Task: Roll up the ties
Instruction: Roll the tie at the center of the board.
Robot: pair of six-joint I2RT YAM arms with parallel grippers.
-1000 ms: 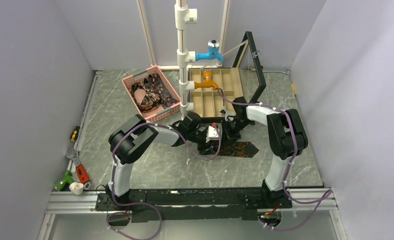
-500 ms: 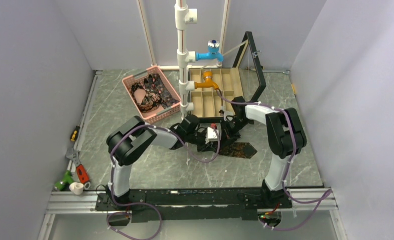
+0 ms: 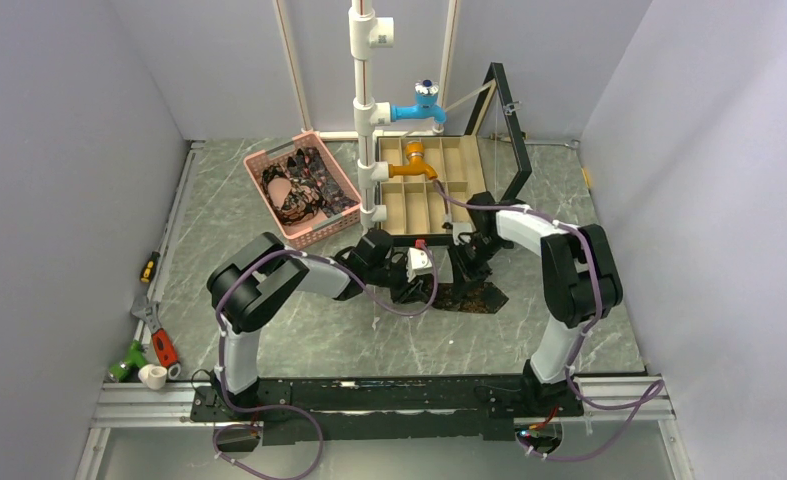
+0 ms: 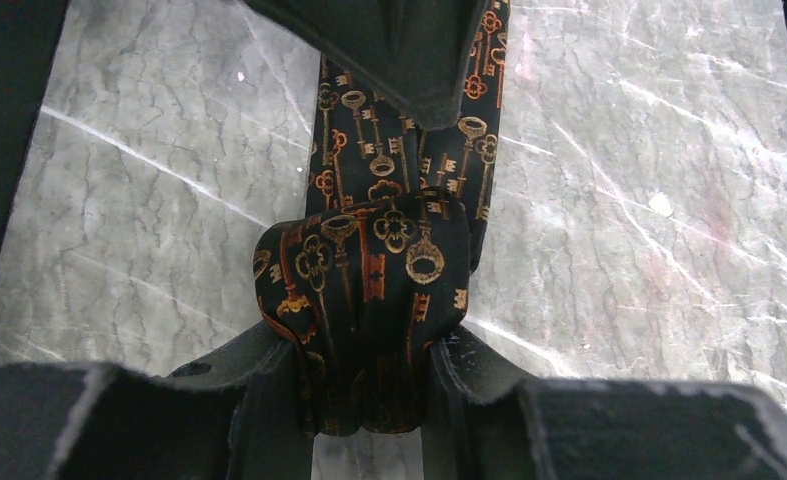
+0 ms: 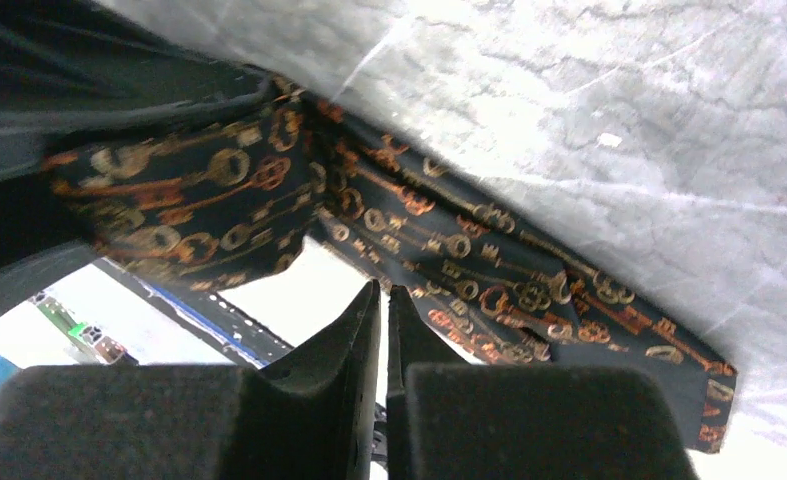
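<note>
A black tie printed with gold and orange keys [image 3: 475, 297] lies flat on the marble table, its wide end to the right. Its narrow end is wound into a small roll [image 4: 369, 270], and my left gripper [image 4: 366, 345] is shut on that roll from both sides. The unrolled strip [image 4: 344, 130] runs away from the roll. My right gripper [image 5: 384, 292] hovers just above the strip [image 5: 509, 275], its jaws parted by a thin slit with nothing between them. In the top view the left gripper [image 3: 406, 288] and the right gripper [image 3: 466, 268] sit close together.
A pink mesh basket [image 3: 265, 160] holding more ties [image 3: 307, 182] stands at the back left. A white pipe stand [image 3: 366, 120] with blue and orange taps rises beside an open wooden compartment box [image 3: 439, 190]. Hand tools [image 3: 154, 345] lie at the left edge.
The left gripper closed on the roll and drew it slightly left and back. The right gripper's jaws parted a little and its wrist shifted right; the flat end slid left.
</note>
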